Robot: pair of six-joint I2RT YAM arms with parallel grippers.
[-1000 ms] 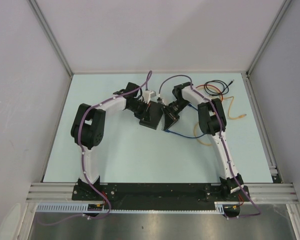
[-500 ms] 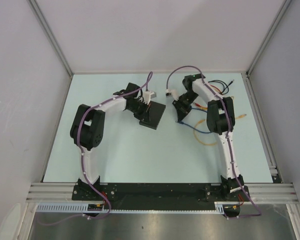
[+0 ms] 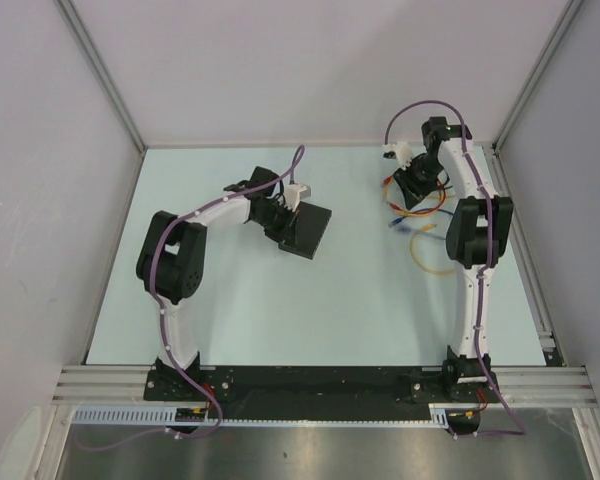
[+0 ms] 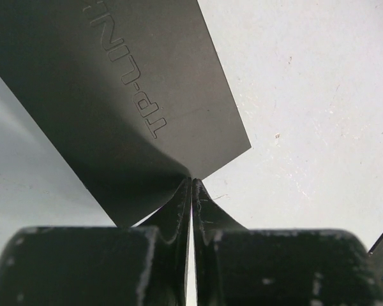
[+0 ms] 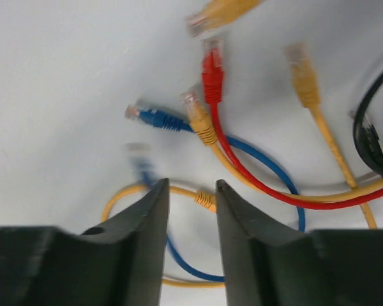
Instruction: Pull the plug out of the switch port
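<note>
The switch is a flat black box lying on the table left of centre, with no cable in it. In the left wrist view it fills the upper left, with embossed lettering on its top. My left gripper is shut, its tips against the switch's near edge. My right gripper is open and empty over the cable pile at the far right. A blue plug shows blurred just beyond its left finger. The blue cable lies among the other cables.
Loose patch cables lie at the far right of the table: yellow, red, orange and black. Grey walls and aluminium rails close in the table on three sides.
My right arm has swung away from the switch to the far right, taking the blue cable with it, and now stands open over the pile. The left gripper stayed at the switch.
</note>
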